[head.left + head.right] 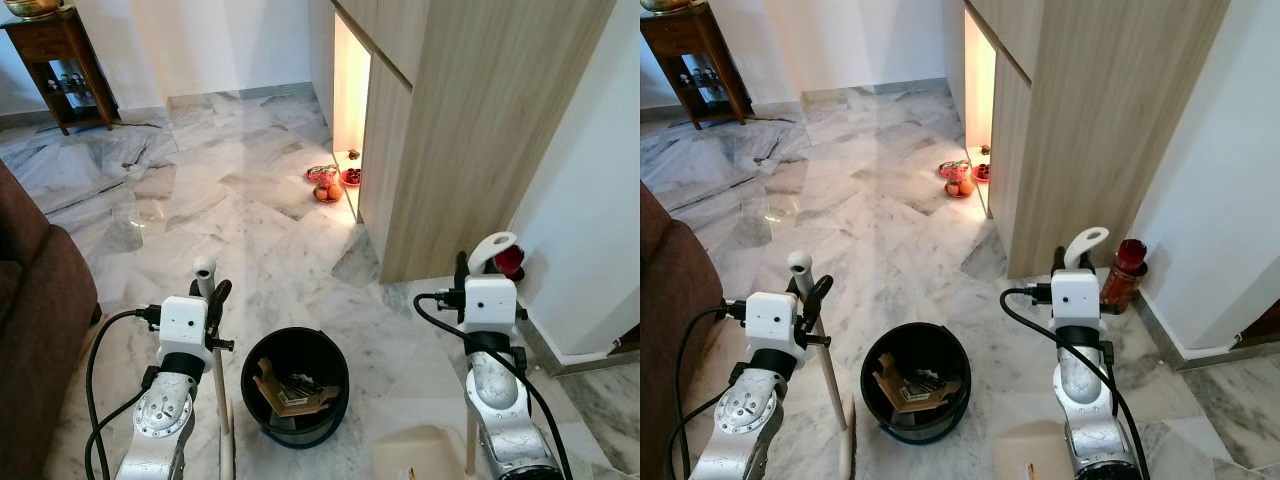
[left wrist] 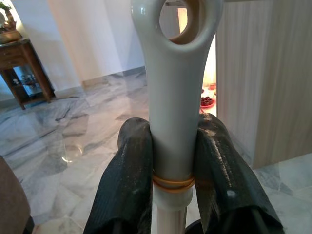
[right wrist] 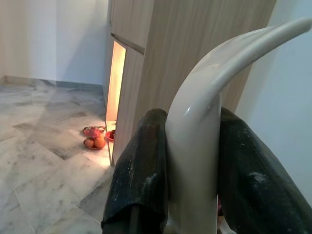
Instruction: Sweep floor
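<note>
Head views: left gripper (image 1: 212,296) at lower left holds the broom (image 1: 204,268) up; right gripper (image 1: 470,268) at lower right holds the dustpan handle (image 1: 494,246). The pan (image 1: 425,455) sits at the bottom edge, and the bin (image 1: 295,386) w/ scraps stands between the arms at bottom middle.

Left wrist view: jaws clamped on the broom, both fingers (image 2: 127,165) tight vs. the pole.

Right wrist view: jaws clamped on the curved handle.

Step, I think: tools in hand, sweeping on. Next: push dirt on the floor (image 1: 230,190) toward the pan, then tip it in the bin.
</note>
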### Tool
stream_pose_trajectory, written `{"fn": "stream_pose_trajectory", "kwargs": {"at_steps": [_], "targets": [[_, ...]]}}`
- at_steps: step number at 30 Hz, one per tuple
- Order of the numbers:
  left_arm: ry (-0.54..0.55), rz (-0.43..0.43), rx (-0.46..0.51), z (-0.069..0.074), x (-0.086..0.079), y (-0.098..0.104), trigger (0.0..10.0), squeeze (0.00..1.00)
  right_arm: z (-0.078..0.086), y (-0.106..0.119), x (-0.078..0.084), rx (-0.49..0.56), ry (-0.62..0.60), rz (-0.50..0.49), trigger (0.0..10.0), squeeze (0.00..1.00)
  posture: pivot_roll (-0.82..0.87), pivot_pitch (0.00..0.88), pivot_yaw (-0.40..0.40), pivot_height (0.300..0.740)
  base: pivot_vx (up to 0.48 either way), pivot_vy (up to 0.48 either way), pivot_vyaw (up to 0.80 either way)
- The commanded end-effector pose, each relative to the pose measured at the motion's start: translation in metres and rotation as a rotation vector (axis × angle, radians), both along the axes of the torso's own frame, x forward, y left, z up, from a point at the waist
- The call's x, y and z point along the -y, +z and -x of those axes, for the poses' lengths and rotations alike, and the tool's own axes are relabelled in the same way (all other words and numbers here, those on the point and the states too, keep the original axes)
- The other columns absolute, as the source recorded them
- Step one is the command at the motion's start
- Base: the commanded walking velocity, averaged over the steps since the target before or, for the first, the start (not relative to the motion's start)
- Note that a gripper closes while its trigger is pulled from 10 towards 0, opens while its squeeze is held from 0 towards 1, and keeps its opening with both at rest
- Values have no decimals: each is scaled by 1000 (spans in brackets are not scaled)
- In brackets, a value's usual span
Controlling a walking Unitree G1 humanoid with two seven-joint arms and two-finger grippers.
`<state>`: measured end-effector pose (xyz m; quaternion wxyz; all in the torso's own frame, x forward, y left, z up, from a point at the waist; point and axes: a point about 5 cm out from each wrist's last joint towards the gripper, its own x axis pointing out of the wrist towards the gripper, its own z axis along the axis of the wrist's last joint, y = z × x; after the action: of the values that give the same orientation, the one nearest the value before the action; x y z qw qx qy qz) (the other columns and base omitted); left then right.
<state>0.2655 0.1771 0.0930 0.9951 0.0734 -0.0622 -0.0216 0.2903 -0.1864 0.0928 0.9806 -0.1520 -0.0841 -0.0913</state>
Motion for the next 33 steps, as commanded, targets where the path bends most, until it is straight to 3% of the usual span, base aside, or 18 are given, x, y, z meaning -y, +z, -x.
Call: {"fn": "stream_pose_trajectory", "kwargs": {"at_steps": [1, 18, 33], "targets": [[4, 3, 21, 1, -4, 3, 10000, 0, -1, 5, 1, 31, -2, -12, 10000, 0, 118, 0, 17, 740, 0, 0, 0], [1, 10, 25, 0, -3, 3, 10000, 0, -2, 2, -4, 40, 17, -68, 10000, 0, 114, 0, 23, 740, 0, 0, 0], [1, 11, 33, 0, -2, 5, 10000, 0, -3, 1, -14, 40, 62, -86, 10000, 0, 117, 7, 25, 740, -293, 0, 0]]}}
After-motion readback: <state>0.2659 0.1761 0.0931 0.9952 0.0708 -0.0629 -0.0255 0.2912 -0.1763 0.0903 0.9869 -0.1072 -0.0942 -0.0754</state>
